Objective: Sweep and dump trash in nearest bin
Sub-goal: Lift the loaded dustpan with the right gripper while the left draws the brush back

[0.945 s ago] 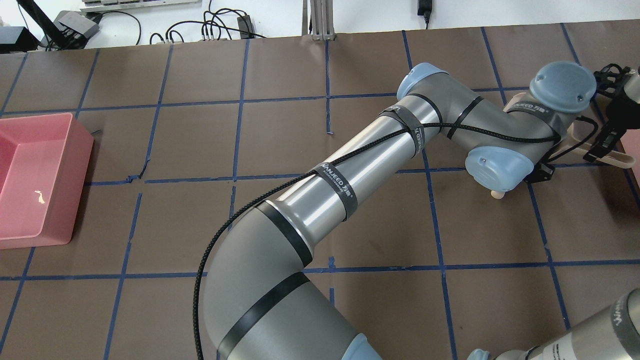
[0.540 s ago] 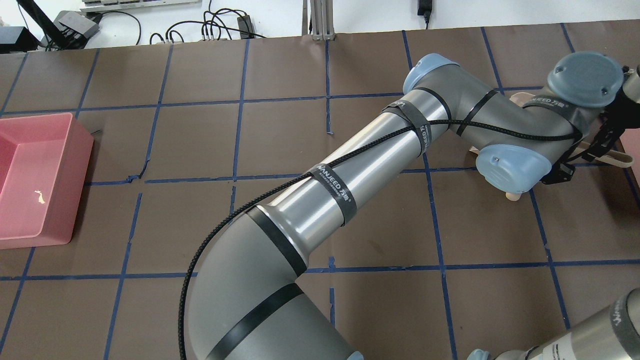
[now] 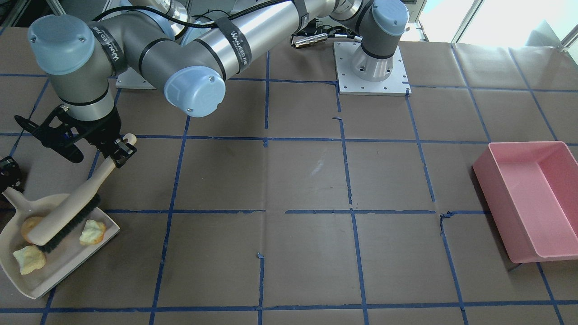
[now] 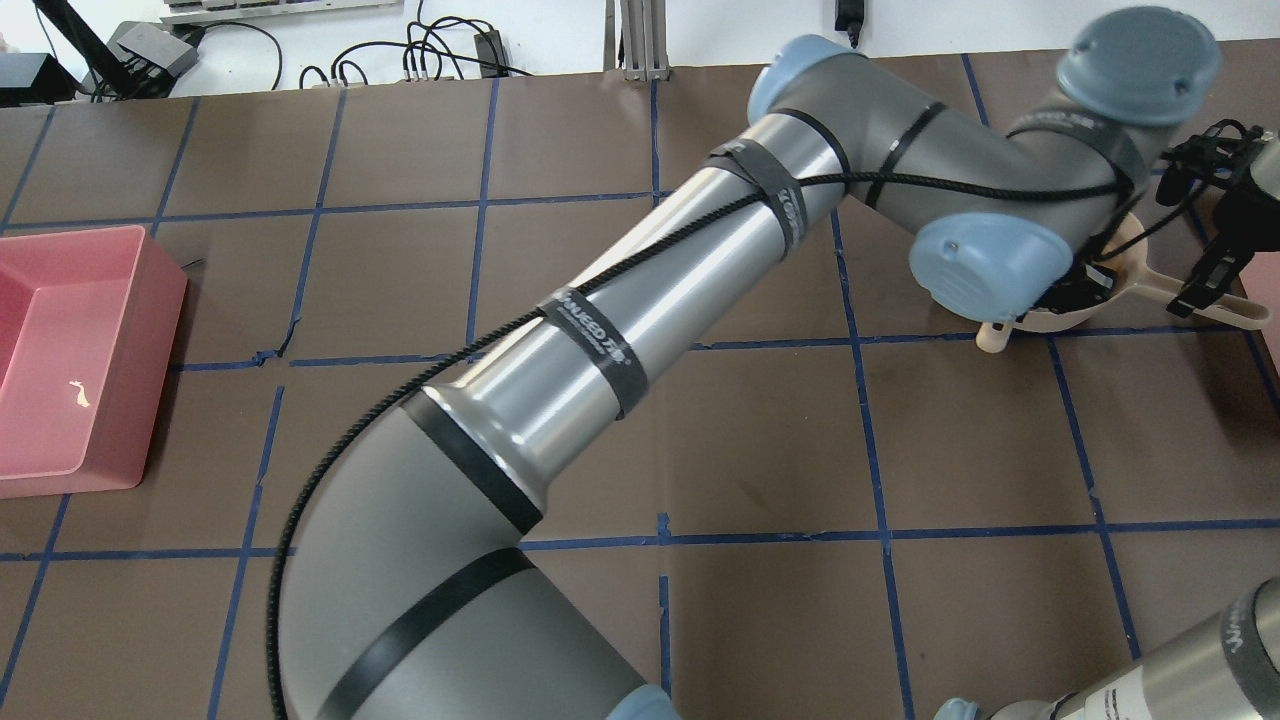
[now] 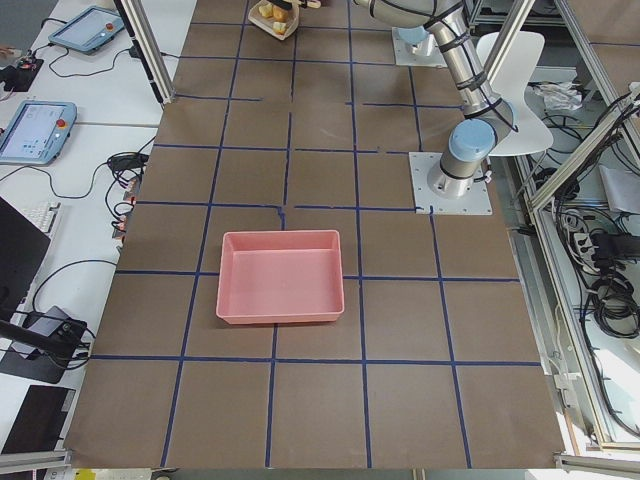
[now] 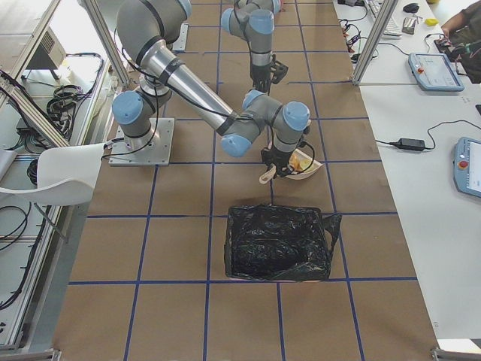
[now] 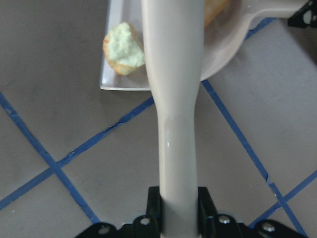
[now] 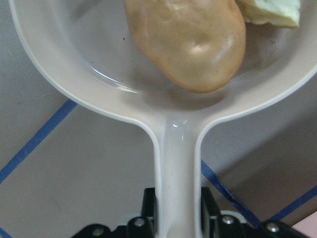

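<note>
My left gripper (image 3: 119, 151) is shut on the handle of a beige brush (image 3: 72, 203). The bristles are lifted above the beige dustpan (image 3: 58, 266), over three pieces of trash: a pale-green crust (image 3: 92, 231), a second one (image 3: 29, 259) and a brown roll (image 3: 30, 224). My right gripper (image 3: 6, 174) is shut on the dustpan's handle at the view's left edge. The left wrist view shows the brush handle (image 7: 173, 99) between the jaws. The right wrist view shows the dustpan handle (image 8: 177, 163) gripped and the roll (image 8: 188, 39) in the pan.
A bin lined with a black bag (image 6: 279, 242) stands just beside the dustpan (image 6: 308, 171). A pink bin (image 3: 533, 198) sits at the table's opposite end. The left arm (image 4: 620, 330) stretches across the middle of the table.
The left arm's wrist has moved away from the robot and its elbow has swung left. The brush handle's tip has shifted farther from the robot. The right gripper stays on the dustpan handle.
</note>
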